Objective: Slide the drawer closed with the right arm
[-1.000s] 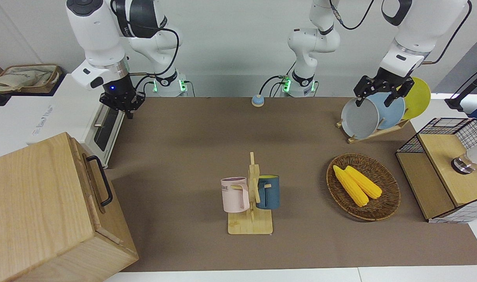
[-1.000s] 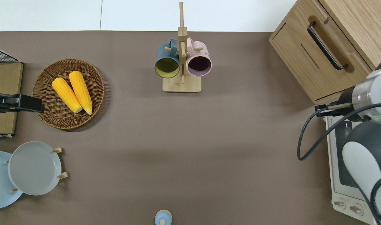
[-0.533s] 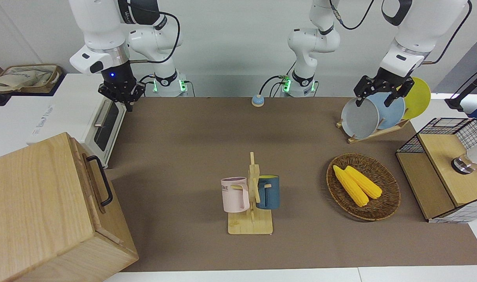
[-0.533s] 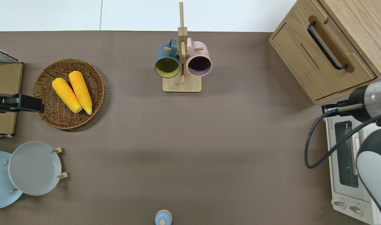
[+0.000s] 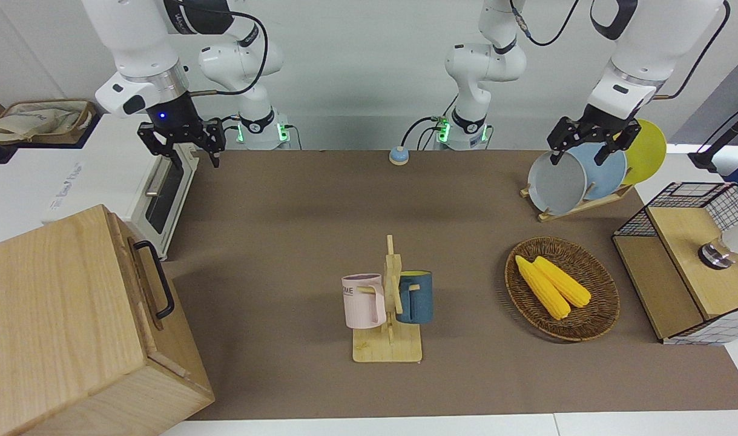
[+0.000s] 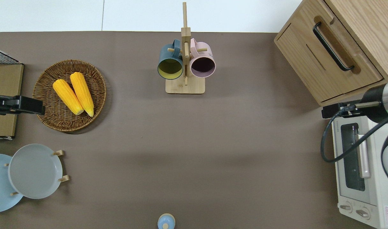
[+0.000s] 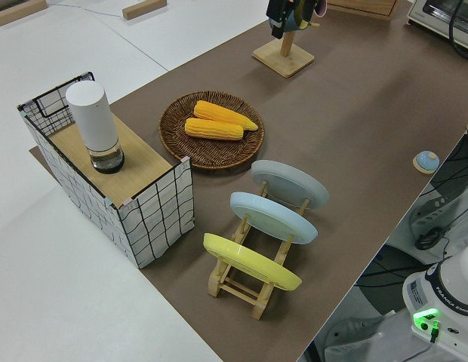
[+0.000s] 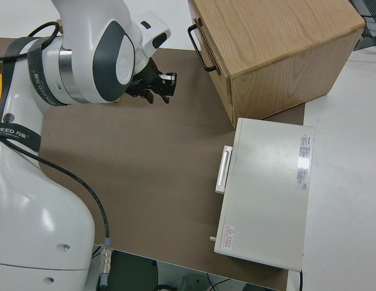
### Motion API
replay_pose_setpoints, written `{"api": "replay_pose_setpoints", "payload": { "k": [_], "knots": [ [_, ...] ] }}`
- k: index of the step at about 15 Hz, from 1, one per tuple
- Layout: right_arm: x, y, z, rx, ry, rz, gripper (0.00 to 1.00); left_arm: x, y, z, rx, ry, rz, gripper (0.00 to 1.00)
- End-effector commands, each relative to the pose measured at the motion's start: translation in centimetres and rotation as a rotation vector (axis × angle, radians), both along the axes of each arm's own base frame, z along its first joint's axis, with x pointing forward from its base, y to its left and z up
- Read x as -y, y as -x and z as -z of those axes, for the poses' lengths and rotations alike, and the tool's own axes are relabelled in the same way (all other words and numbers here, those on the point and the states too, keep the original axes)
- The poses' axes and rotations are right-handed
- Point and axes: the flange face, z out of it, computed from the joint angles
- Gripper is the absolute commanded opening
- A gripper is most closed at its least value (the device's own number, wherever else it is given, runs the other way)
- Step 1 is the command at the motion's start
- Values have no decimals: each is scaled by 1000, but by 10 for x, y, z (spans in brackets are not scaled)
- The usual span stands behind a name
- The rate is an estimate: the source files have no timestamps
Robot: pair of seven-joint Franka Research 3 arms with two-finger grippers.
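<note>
The drawer (image 6: 328,63) has a black bar handle (image 6: 332,46) and sits in the pale wood cabinet (image 5: 48,321) at the right arm's end of the table. Its front looks about flush with the cabinet's front. It also shows in the front view (image 5: 158,290) and the right side view (image 8: 213,51). My right gripper (image 5: 194,156) is open and empty, clear of the handle. In the overhead view the right gripper (image 6: 330,112) hangs over the gap between the cabinet and the toaster oven. It also shows in the right side view (image 8: 160,96). My left arm is parked, its gripper (image 5: 579,156) open.
A white toaster oven (image 6: 356,165) stands beside the cabinet, nearer to the robots. A mug rack (image 6: 185,86) holds a blue and a pink mug mid-table. A wicker basket (image 6: 47,95) with two corn cobs, a plate rack (image 5: 577,206) and a wire-grid box (image 5: 683,260) stand toward the left arm's end.
My right gripper has risen over the oven's corner. Its fingers have gone from shut to open. The drawer has not moved.
</note>
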Motion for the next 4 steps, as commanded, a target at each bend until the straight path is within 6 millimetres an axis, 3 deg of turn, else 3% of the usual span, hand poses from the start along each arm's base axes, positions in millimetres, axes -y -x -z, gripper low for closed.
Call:
{"api": "replay_pose_setpoints", "payload": {
  "k": [1, 4],
  "knots": [
    [3, -6, -6, -21, -10, 10, 987, 0, -4, -3, 8, -17, 6, 998],
    [1, -6, -5, -23, -1, 4, 990, 0, -4, -3, 8, -18, 5, 995]
  ]
}}
